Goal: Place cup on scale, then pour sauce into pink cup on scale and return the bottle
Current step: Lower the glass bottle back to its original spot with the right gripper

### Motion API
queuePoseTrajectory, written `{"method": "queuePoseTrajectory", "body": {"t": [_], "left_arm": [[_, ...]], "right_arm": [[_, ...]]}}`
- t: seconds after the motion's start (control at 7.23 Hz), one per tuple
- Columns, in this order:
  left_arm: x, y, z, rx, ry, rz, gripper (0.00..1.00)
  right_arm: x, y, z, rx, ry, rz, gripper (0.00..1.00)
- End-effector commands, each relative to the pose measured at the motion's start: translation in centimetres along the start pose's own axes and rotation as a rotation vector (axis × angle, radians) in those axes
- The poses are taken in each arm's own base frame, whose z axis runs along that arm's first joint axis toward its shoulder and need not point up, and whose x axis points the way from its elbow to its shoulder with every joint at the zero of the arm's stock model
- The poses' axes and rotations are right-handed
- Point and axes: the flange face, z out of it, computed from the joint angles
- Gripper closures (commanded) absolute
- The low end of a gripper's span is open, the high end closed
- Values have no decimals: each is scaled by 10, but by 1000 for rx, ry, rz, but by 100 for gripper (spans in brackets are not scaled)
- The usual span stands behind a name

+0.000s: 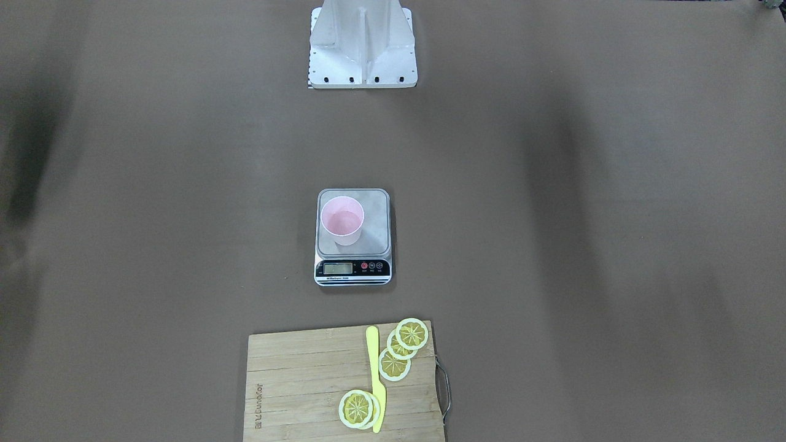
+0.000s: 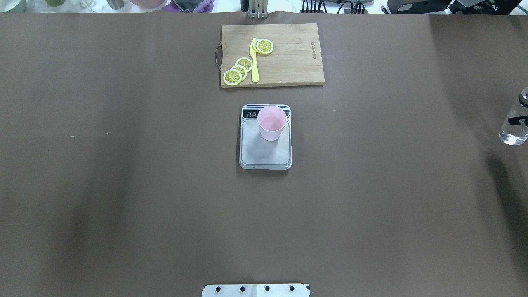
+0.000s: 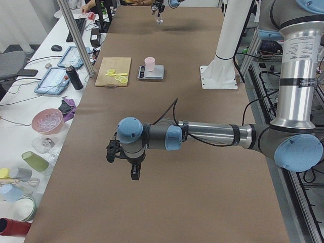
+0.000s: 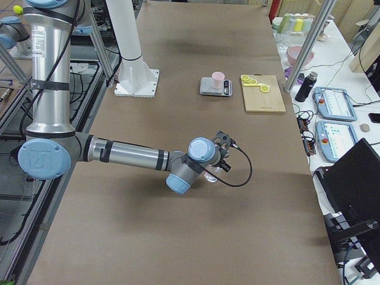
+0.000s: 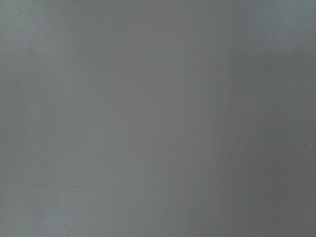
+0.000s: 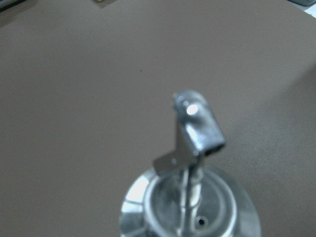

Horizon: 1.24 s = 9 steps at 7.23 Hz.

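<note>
The pink cup (image 1: 342, 218) (image 2: 272, 122) stands upright on the scale (image 1: 371, 215) (image 2: 264, 152) at mid-table, on the display end of the steel platform. A faint liquid line shows inside the cup. The bottle (image 2: 513, 133) (image 4: 211, 176) is upright at the overhead view's right edge, with clear sauce (image 2: 512, 138) in its lower part. My right gripper (image 2: 520, 121) (image 4: 218, 165) is shut on the bottle, one black finger across its middle. The right wrist view shows only the silver spout (image 6: 197, 131). My left gripper (image 3: 123, 163) hovers over bare table; open or shut, I cannot tell.
A wooden cutting board (image 2: 288, 62) (image 1: 295, 380) with lemon slices (image 2: 237, 71) and a yellow knife (image 2: 254, 60) lies beyond the scale. The robot's white base (image 1: 362, 46) stands at the near edge. Benches with bowls, cups and tablets (image 3: 50, 81) line the far side.
</note>
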Motion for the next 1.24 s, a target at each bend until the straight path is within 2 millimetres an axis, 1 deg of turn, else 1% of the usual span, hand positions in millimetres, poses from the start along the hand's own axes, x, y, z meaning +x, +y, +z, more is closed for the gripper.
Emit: {"method": "queuePoseTrajectory", "body": {"t": [0.0,0.14,0.28,0.41,0.55,0.83,1.11], "left_arm": [[0,0,0,-1,-1,-1,0],[0,0,0,-1,-1,-4,0],[0,0,0,-1,-1,-5,0],[0,0,0,0,-1,-4,0],[0,0,0,0,-1,-4,0],[-2,0,1,-4,-1,-9,0],[-3,1,2,-6,-1,-12,0]], "right_arm": [[15,2,7,-12,59,23,85],[23,3,12,-14,83,24,85],[33,9,19,-3,102,26,85],[37,6,23,16,103,10,85],[37,-4,23,34,103,-9,85],[30,-15,25,76,90,-15,85],[15,-25,37,106,56,-23,85]]}}
